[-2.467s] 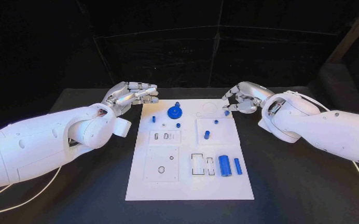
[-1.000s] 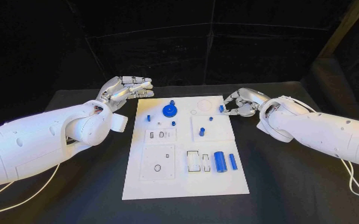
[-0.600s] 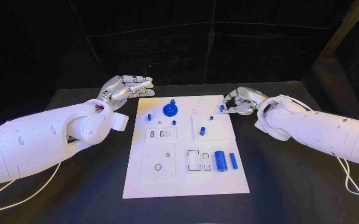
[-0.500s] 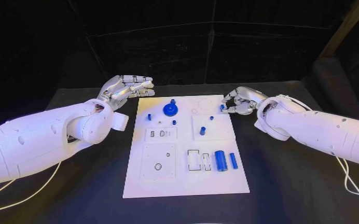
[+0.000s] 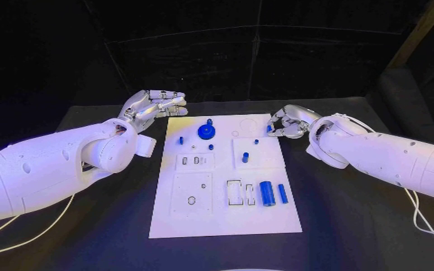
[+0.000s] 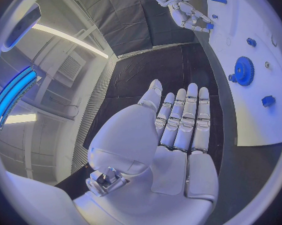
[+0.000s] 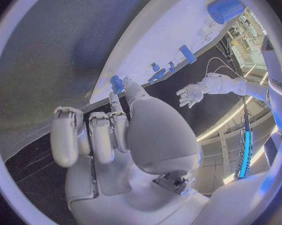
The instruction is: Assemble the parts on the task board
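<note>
Black table (image 5: 362, 221), dark curtain backdrop (image 5: 253, 58) w/ ceiling strip lights (image 6: 72, 37)

Two bulky, glossy white arms, each ending in a left hand (image 5: 152, 108) and right hand (image 5: 288, 120) of jointed silver. Thin white cables trail beneath both arms.

Matt white plastic task board (image 5: 223, 214), glossy blue plastic parts (image 5: 268, 193), dull black cloth tabletop (image 5: 362, 221), silvery metal fingers (image 6: 181, 120).
</note>
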